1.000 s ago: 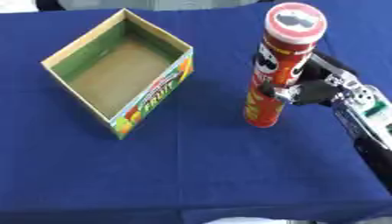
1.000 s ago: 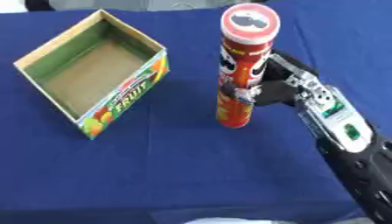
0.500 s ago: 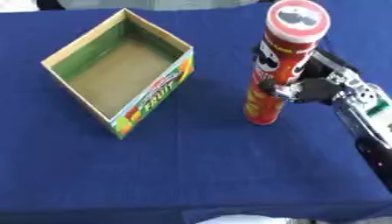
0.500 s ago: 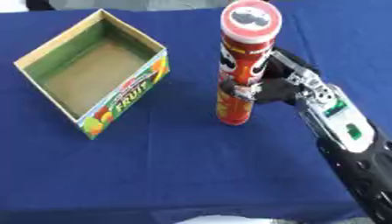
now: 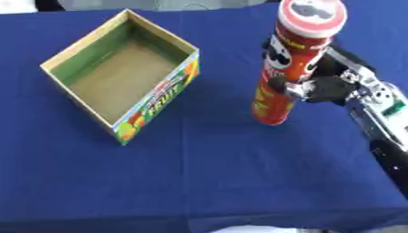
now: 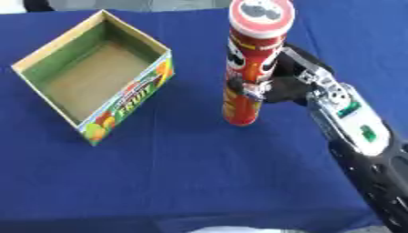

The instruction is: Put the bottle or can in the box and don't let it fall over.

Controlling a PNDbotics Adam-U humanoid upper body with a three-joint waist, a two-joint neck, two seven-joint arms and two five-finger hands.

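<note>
In the left eye view we see the blue table [image 5: 199, 182] spread wide, with open cloth toward six o'clock and between the two task things; its near edge shows along the bottom and its far edge at the top, close behind the box. The cardboard box [image 5: 84, 102], printed with fruit along its front wall, sits toward nine o'clock with one corner pointing to twelve; it stands open and we see only its bare brown floor inside. The tall red can [image 5: 291, 68] is upright at about two o'clock, well apart from the box, its base lifted just off the cloth.

In the right eye view our right hand [image 6: 291, 86] comes in from four o'clock and meets the can at mid-height from its three o'clock side; its fingers [image 6: 239, 86] are curled round the can's body, clamped on it; the arm's silver casing runs back to the lower right corner.
</note>
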